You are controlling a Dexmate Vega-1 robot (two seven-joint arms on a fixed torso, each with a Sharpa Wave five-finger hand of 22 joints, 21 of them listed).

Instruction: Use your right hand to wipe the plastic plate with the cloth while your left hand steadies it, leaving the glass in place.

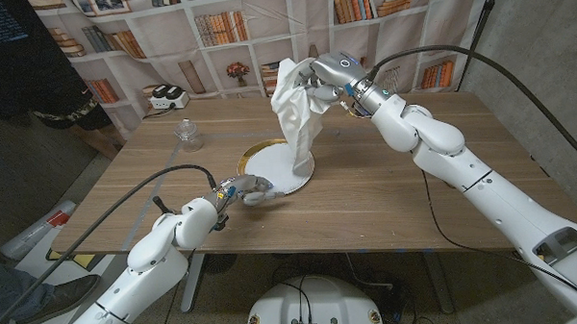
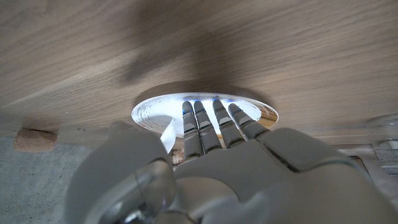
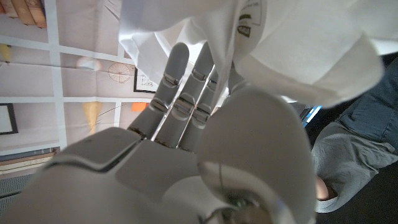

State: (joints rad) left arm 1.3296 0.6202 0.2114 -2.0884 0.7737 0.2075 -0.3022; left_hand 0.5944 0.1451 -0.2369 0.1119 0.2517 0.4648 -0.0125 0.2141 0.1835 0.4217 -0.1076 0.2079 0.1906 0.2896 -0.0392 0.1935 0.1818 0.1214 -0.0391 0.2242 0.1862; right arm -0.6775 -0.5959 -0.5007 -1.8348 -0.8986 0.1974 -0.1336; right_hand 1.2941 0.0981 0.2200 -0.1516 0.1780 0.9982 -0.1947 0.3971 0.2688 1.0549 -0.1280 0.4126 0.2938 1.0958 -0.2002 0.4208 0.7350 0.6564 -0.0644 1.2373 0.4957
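The plastic plate (image 1: 274, 169), white with a gold-coloured rim showing along its far-left edge, lies near the middle of the wooden table (image 1: 386, 202), towards the robot's left, as the robot's two hands work at it from opposite sides. The left hand (image 1: 243, 192) reaches in from the near side with its fingers (image 2: 208, 118) stretched out side by side, their tips resting on the plate's near edge; it grips nothing, only presses on the plate. The right hand (image 1: 326, 76) is raised well above the table beyond the plate, its fingers (image 3: 183, 87) closed into the top of the white cloth (image 1: 298, 109), which hangs from it in long folds, the lower end trailing down to the plate's right part and hiding part of that side from the head camera. In the right wrist view the cloth (image 3: 298, 43) bunches over the fingertips, a small printed label visible on one fold. The glass (image 1: 187, 135), clear and upright, stands on the table to the far left of the plate, well apart from it and from both hands. A white and black device (image 1: 168, 96) sits at the table's far-left corner. Behind the table hangs a backdrop printed with bookshelves (image 1: 226, 29). A person's dark sleeve (image 1: 20, 56) shows at the head view's upper left.
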